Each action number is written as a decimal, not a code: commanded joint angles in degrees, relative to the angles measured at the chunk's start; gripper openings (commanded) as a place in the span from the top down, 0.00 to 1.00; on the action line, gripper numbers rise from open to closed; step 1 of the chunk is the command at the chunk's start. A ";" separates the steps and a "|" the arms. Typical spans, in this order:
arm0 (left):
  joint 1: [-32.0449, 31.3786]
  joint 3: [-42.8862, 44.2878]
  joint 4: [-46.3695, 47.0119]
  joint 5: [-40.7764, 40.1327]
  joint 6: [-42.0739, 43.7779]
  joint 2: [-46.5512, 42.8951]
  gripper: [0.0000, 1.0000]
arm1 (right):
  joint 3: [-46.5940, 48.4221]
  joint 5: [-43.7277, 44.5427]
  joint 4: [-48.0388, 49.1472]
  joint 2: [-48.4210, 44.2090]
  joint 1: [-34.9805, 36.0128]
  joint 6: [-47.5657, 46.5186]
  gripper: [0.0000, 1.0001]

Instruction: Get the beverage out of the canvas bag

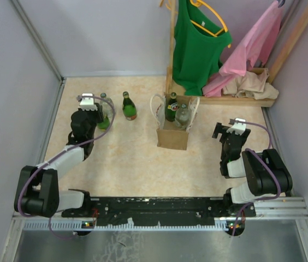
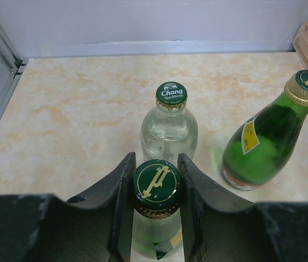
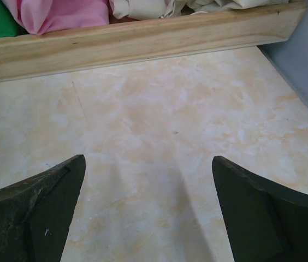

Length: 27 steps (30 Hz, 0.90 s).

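The canvas bag (image 1: 171, 136) stands upright with a dark green bottle (image 1: 170, 107) and a clear bottle (image 1: 182, 116) inside it. Well left of the bag, the left gripper (image 2: 157, 164) is clamped on the neck of a green-capped bottle (image 2: 157, 185), though it is hard to tell whether that bottle rests on the table (image 1: 126, 158). A Chang bottle (image 2: 169, 128) and a second green bottle (image 2: 266, 139) stand just beside it. Right of the bag, the right gripper (image 3: 148, 161) hangs with its fingers spread wide.
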 commanded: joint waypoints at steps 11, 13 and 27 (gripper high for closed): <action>0.44 -2.77 9.44 -0.16 -1.75 -2.93 0.60 | 1.11 0.22 2.62 -0.97 -0.06 0.15 0.01; 0.44 -2.79 9.03 -0.21 -2.38 -3.07 0.41 | 1.10 0.18 2.62 -0.98 -0.05 0.15 0.01; -3.22 3.69 -3.17 6.23 -4.00 -12.95 0.02 | 1.17 0.26 2.62 -0.97 -0.07 0.11 0.01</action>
